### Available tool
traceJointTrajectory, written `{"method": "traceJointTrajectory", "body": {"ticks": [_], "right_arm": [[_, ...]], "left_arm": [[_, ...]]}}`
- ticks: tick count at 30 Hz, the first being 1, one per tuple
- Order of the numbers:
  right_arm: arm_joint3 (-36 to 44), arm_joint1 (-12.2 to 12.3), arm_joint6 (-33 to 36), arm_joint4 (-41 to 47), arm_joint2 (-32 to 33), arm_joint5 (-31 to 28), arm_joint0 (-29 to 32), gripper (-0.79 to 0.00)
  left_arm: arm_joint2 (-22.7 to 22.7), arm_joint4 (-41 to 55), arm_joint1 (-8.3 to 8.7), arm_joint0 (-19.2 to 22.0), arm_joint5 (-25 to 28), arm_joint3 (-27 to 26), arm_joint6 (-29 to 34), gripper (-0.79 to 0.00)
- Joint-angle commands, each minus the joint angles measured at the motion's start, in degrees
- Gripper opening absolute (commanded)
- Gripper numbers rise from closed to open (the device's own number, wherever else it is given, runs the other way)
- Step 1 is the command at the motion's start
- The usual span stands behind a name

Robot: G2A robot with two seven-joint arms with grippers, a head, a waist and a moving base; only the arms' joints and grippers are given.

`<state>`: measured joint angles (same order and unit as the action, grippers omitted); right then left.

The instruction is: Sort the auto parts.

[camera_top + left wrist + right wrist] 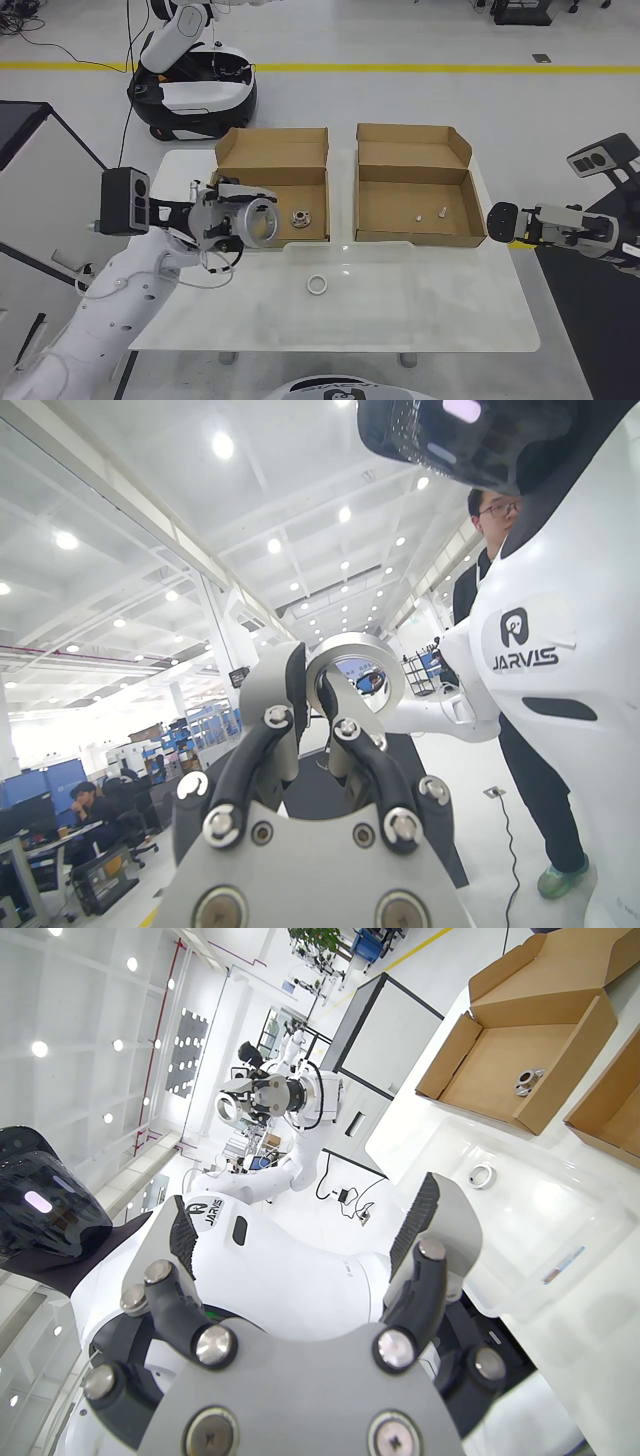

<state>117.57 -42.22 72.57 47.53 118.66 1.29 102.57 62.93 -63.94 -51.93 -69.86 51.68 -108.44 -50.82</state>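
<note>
Jaws of left gripper (312, 687) clamped on rim of large polished metal ring (355, 643), above left bench (420, 300) edge, beside left cardboard box (290, 195) holding flanged hub (300, 216). Small pale ring (311, 286) flat on glossy bench middle. Right gripper (500, 220) jaws apart, off right edge.

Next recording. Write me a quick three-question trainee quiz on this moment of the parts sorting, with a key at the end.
1. True or false: the left tool is shut on a large metal ring.
2. What lies in the left cardboard box? A) a flanged hub B) two small pins C) a rubber hose
3. Fill in: the jaws of the right tool stand ____.

Key: 1 true; 2 A; 3 open.
</note>
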Motion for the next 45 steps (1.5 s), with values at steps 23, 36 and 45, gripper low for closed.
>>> {"method": "traceJointTrajectory", "body": {"ticks": [23, 36, 45], "right_arm": [[0.0, 0.0, 0.0, 0.0, 0.0, 0.0, 0.0, 0.0], [0.0, 0.0, 0.0, 0.0, 0.0, 0.0, 0.0, 0.0], [0.0, 0.0, 0.0, 0.0, 0.0, 0.0, 0.0, 0.0]], "left_arm": [[4.6, 12.6, -3.01, -1.4, 2.0, -5.3, 0.3, -0.785], [6.0, 2.4, -4.08, -2.0, 6.3, 0.0, 6.8, -0.785], [5.7, 5.5, -4.83, -1.8, 5.3, -2.4, 3.5, -0.785]]}}
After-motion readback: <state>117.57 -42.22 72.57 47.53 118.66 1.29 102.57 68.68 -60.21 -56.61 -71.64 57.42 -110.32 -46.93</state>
